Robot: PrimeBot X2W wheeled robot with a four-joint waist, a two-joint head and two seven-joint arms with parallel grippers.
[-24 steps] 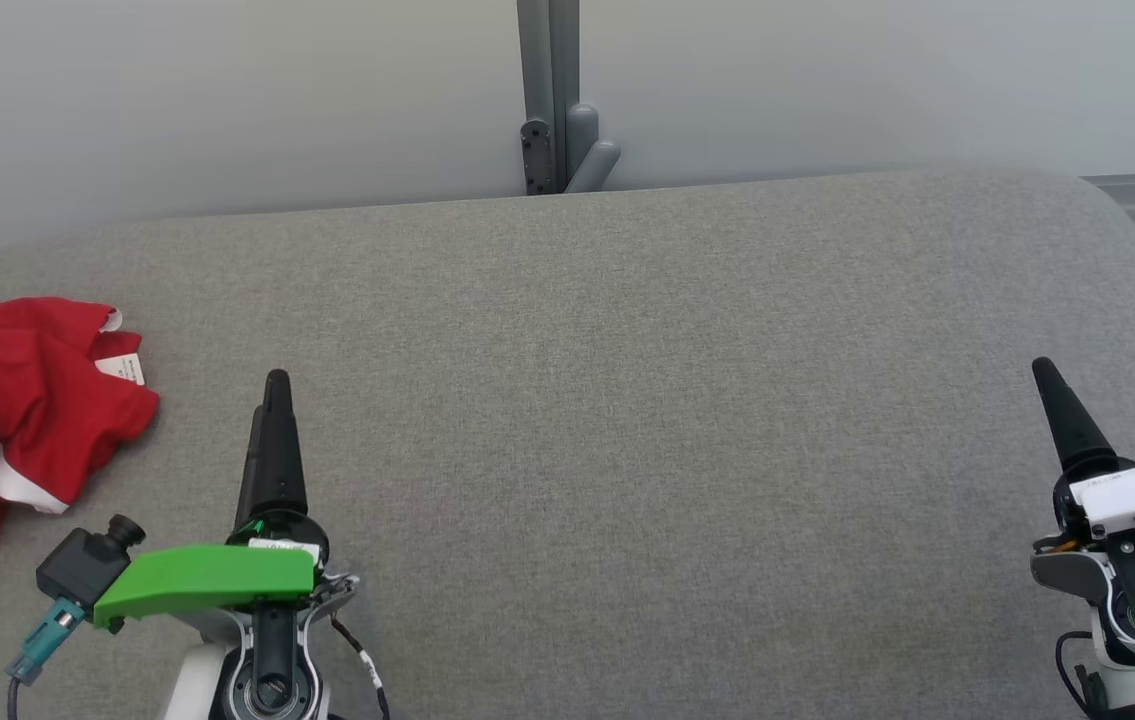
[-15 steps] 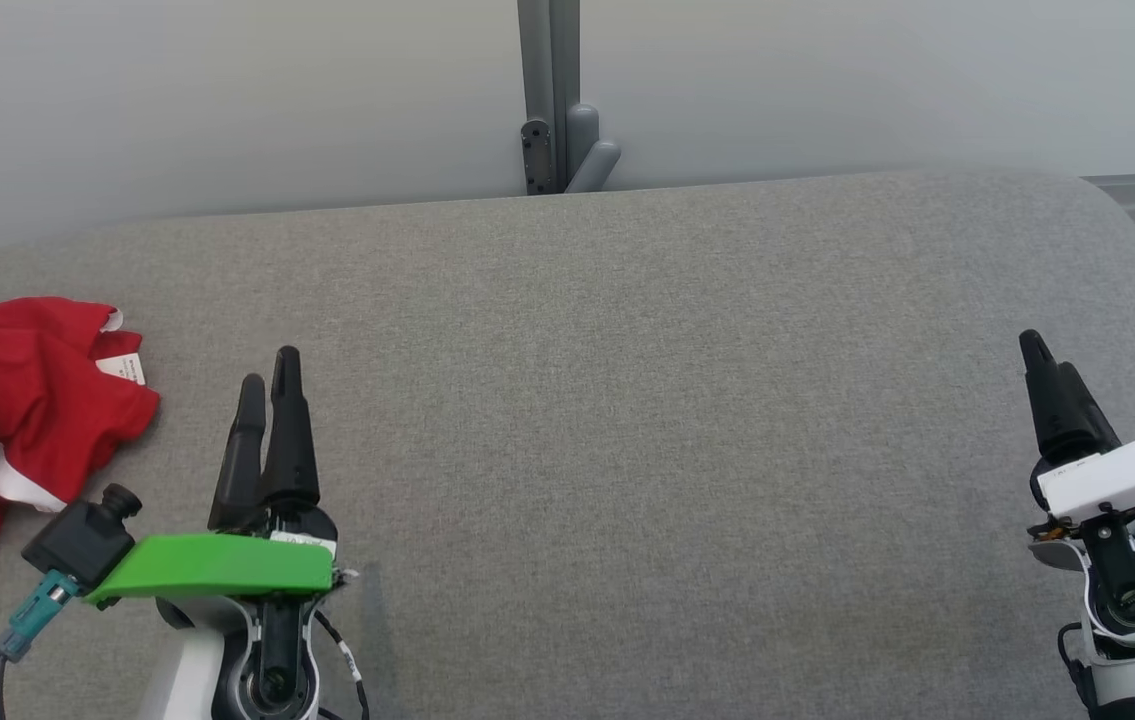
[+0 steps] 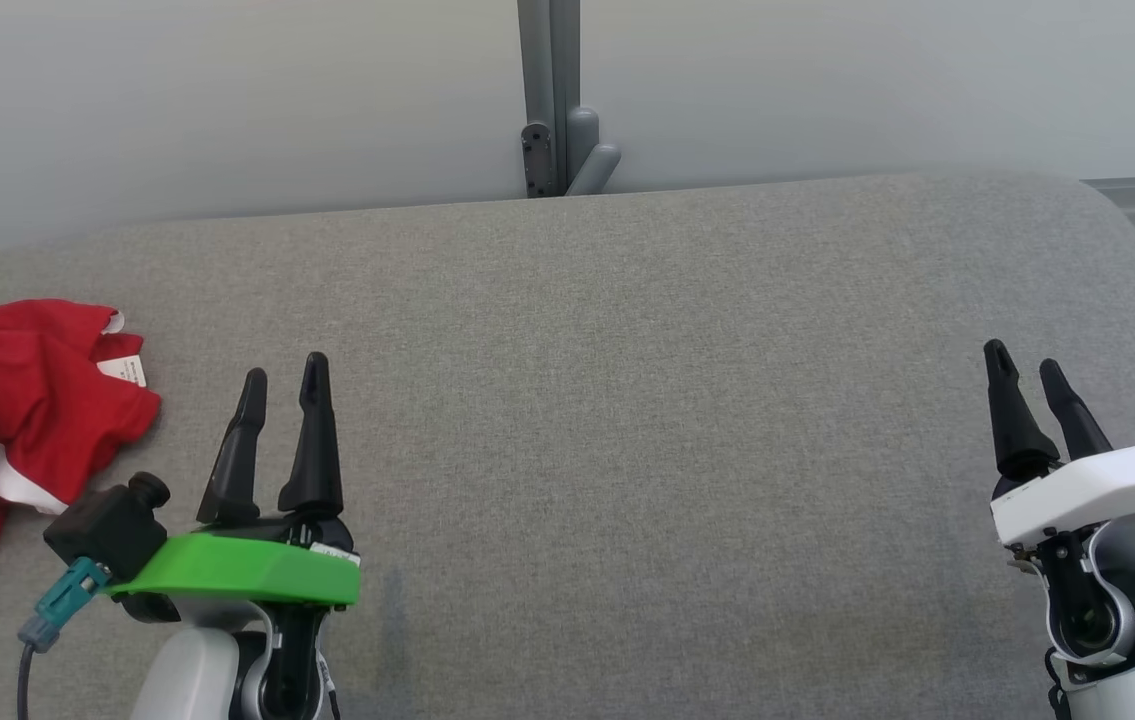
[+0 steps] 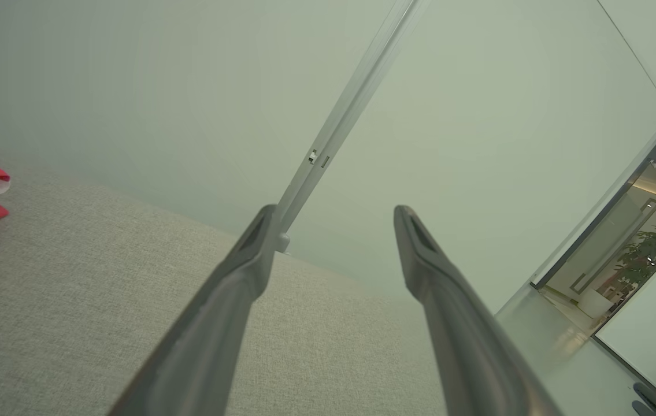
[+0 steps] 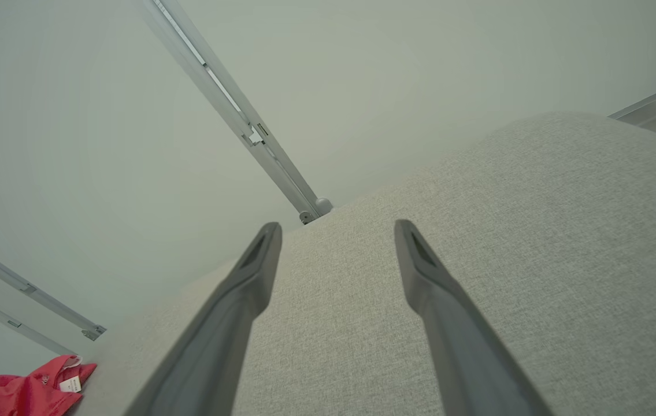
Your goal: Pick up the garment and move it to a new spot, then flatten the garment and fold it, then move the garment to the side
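Gray padded table (image 3: 627, 400) has the red garment (image 3: 17, 400) crumpled at its left edge. The left gripper (image 3: 285, 365) and right gripper (image 3: 1023, 355) are wide open, holding nothing. No step is done yet.

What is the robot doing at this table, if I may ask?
A crumpled red garment lies at the left edge of the grey padded table, untouched. The robot's left tool and right tool both hover open above the table, holding nothing. The left tool is nearer the garment but apart from it, so picking up is not yet begun.
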